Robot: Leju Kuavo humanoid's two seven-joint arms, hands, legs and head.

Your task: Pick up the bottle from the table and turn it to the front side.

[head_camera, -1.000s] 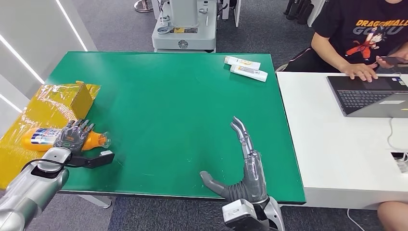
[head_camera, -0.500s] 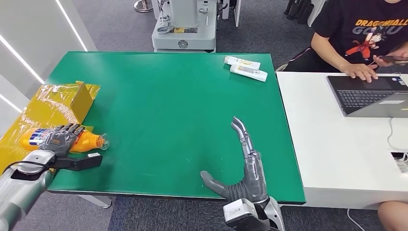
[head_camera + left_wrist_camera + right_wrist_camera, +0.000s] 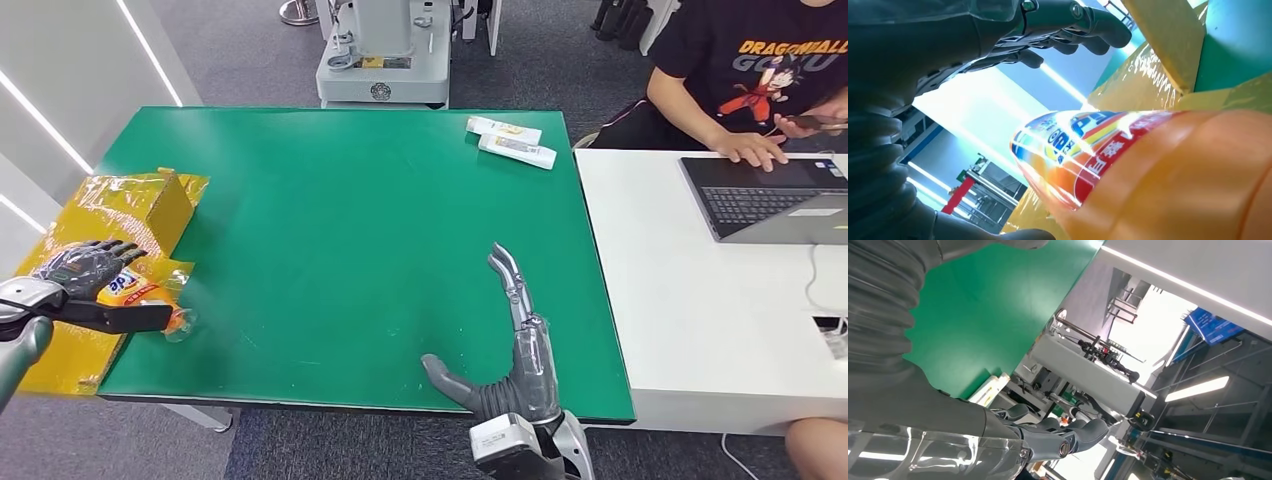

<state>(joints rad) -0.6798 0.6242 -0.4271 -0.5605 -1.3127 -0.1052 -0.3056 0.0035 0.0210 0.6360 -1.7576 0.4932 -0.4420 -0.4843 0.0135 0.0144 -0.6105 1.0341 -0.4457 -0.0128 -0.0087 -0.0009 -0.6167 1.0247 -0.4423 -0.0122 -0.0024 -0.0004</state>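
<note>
At the near left corner of the green table (image 3: 340, 220), the left hand (image 3: 82, 268) is open over the orange bottle (image 3: 140, 293). Its fingers are stretched out over the labelled body and the thumb lies along the near side. The bottle is on its side with the neck pointing right, partly over the table edge and partly over the yellow plastic-wrapped sheet (image 3: 60, 350) that lies beyond the left edge. In the left wrist view the bottle (image 3: 1168, 175) is very close, its label with blue, red and white print is turned to the camera, and the dark fingers (image 3: 1083, 22) stretch above it.

A yellow cardboard box (image 3: 165, 205) stands just beyond the bottle, on the left edge of the table.

The right hand (image 3: 510, 345) is at the near edge, right of the middle. It holds nothing; the fingers are straight and point to the far side, and the thumb is spread out to the left.

Two white tubes (image 3: 512, 142) lie near the far right corner. The wide middle of the table between both hands is bare green surface.

To the right a white desk (image 3: 690, 330) touches the table, with a laptop (image 3: 770, 195) on it and a person in a black T-shirt (image 3: 760, 70) behind it.
</note>
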